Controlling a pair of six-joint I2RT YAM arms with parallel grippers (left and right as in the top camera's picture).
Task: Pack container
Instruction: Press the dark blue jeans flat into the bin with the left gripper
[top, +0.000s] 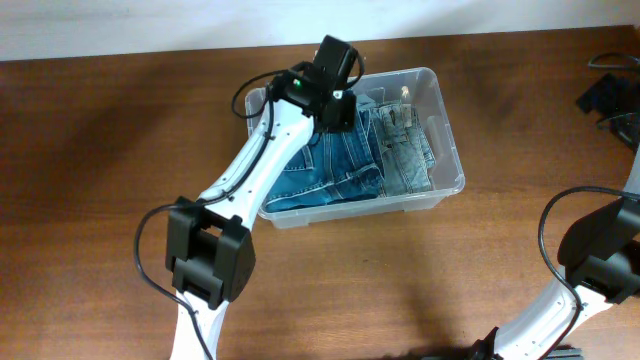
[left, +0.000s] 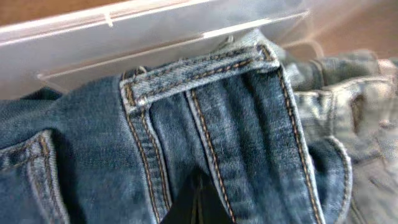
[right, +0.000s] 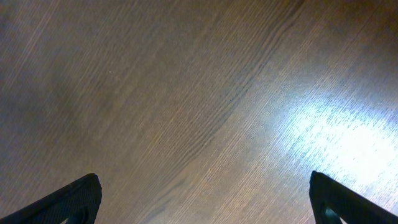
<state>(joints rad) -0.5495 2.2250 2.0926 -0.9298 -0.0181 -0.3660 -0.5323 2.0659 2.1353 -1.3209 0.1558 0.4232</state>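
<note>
**Overhead:** a large clear plastic rectangular tub (top: 452, 150) sits on the brown wooden desk (top: 100, 150), just toward one o'clock of centre. Inside lie a folded pair of dark blue denim jeans (top: 335, 170) on the nine o'clock side and a paler, washed-out pair of jeans (top: 405, 150) on the three o'clock side. The white left arm (top: 265, 150) reaches in from seven o'clock, its wrist over the tub's eleven o'clock corner. The right arm (top: 600, 260) rests at five o'clock, well apart.

**Left wrist:** the left gripper (left: 198, 202) has its jaws closed tight against the dark denim below the waistband. Whether a fold is pinched I cannot tell.

**Right wrist:** the right gripper (right: 205, 205) hangs over bare desk, jaws spread wide and holding nothing.

I judge the tub light but loaded, stiff at the rolled rim, thin and flexing in the walls, smooth and slippery. Best taken at the rim near a corner.
</note>
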